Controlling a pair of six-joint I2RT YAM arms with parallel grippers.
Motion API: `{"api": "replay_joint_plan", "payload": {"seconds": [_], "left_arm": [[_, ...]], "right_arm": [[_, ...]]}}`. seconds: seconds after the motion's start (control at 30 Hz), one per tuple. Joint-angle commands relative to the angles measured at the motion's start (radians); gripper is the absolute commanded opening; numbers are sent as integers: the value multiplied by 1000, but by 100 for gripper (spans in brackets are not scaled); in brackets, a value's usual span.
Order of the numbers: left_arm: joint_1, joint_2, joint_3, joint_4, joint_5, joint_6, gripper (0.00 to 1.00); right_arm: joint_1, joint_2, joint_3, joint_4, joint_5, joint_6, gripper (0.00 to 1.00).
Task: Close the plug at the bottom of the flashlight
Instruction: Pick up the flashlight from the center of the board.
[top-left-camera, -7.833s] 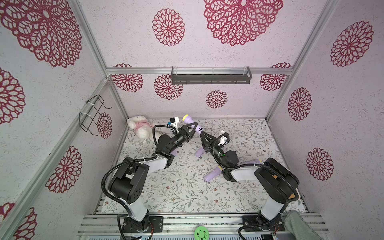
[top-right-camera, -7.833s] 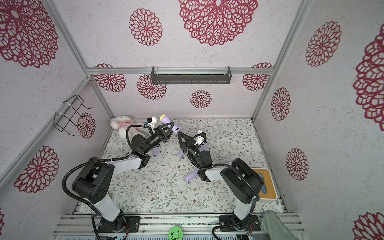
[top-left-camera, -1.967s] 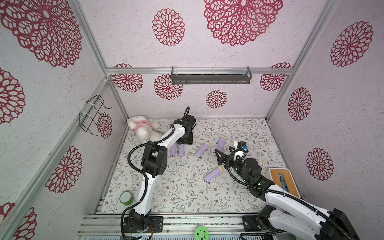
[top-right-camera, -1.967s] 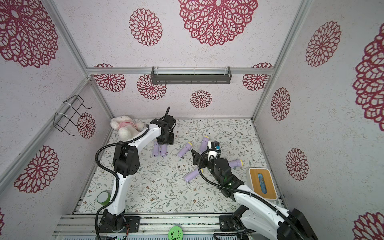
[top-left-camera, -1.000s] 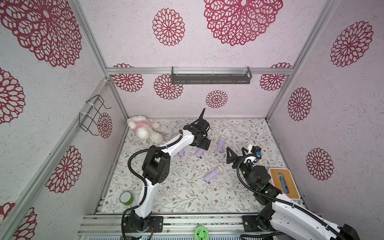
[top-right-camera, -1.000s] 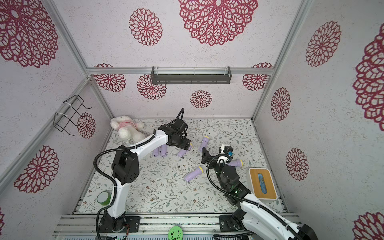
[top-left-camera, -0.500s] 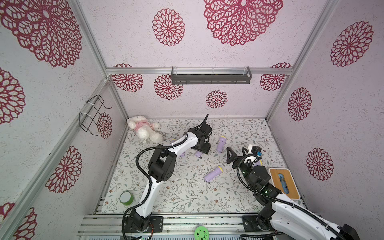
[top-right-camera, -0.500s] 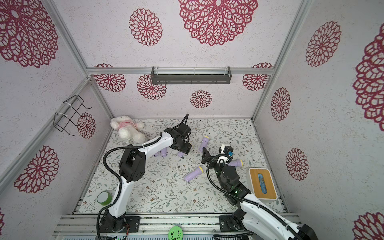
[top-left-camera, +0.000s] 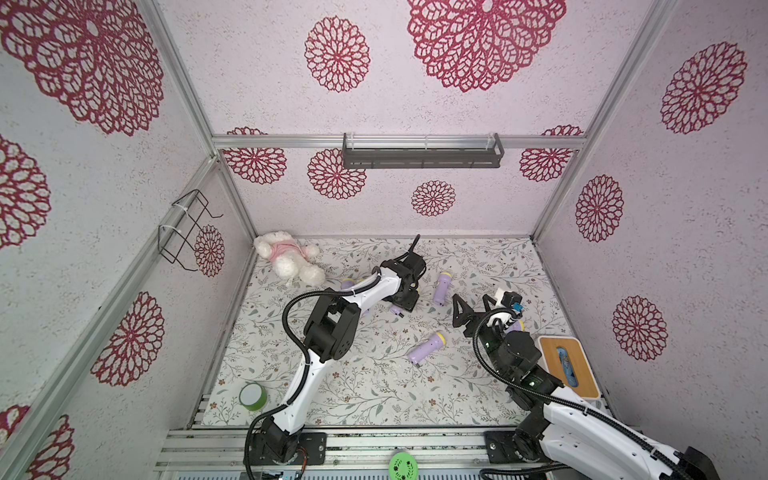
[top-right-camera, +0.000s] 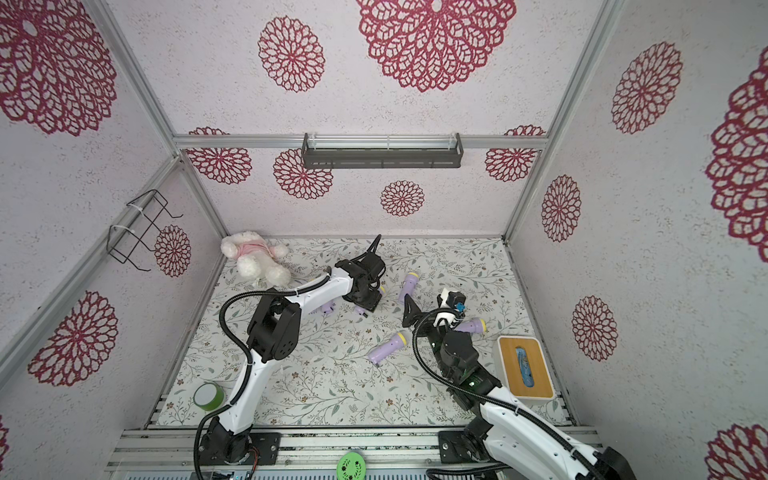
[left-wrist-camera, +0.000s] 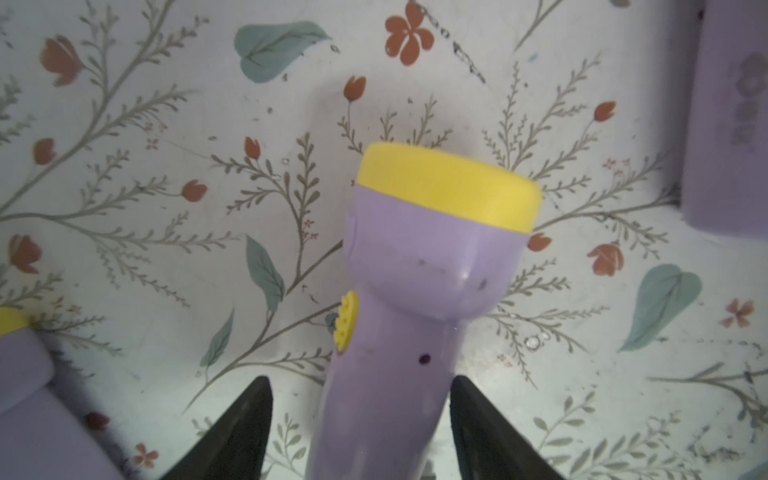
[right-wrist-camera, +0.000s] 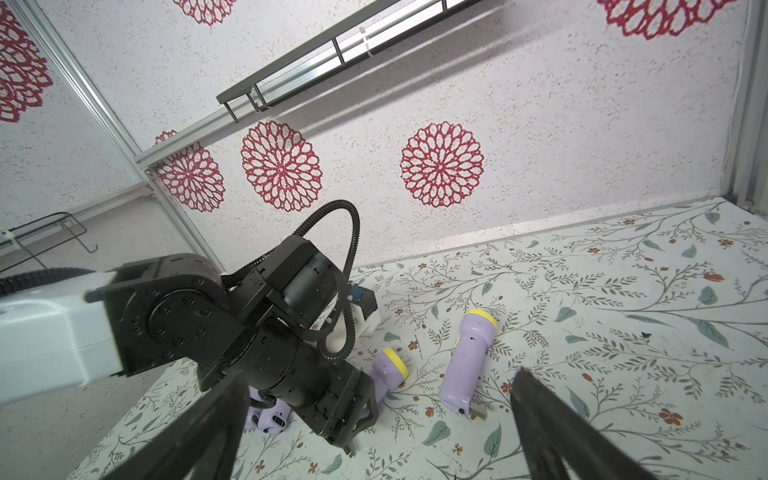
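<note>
Left end effector (left-wrist-camera: 359, 377) apart astride flashlight (left-wrist-camera: 415, 270) w/ gap 1 side, right end effector (right-wrist-camera: 379, 372) wide apart

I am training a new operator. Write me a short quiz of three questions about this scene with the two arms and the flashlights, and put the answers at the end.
1. True or false: the jaws of the right gripper are shut.
2. Which thing lies in the far left corner of the table? A) plush toy B) tape roll C) wooden tray
3. Fill in: in the left wrist view, the jaws of the left gripper stand on either side of a purple ____.

Key: 1 false, they are wide open and hold nothing; 2 A; 3 flashlight.
</note>
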Motion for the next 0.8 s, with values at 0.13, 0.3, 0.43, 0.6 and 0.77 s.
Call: {"api": "replay_joint_plan", "payload": {"seconds": [0.13,0.3,0.43,0.6,0.77], "left_arm": [[-30,49,63,-23,-67,37,65],[-34,55,56,-27,-86,44,64],[-39,55,52,-26,-104,49,63],[-47,63,55,-29,-126,53,59],[-48,69,58,-31,-134,55,58]], "right_arm": [[0,-4,3,44,2,8,99],[0,-7,2,46,4,7,99],[0,-3,2,47,2,8,99],[0,-2,1,48,2,9,99],[0,1,0,50,2,7,99]]}}
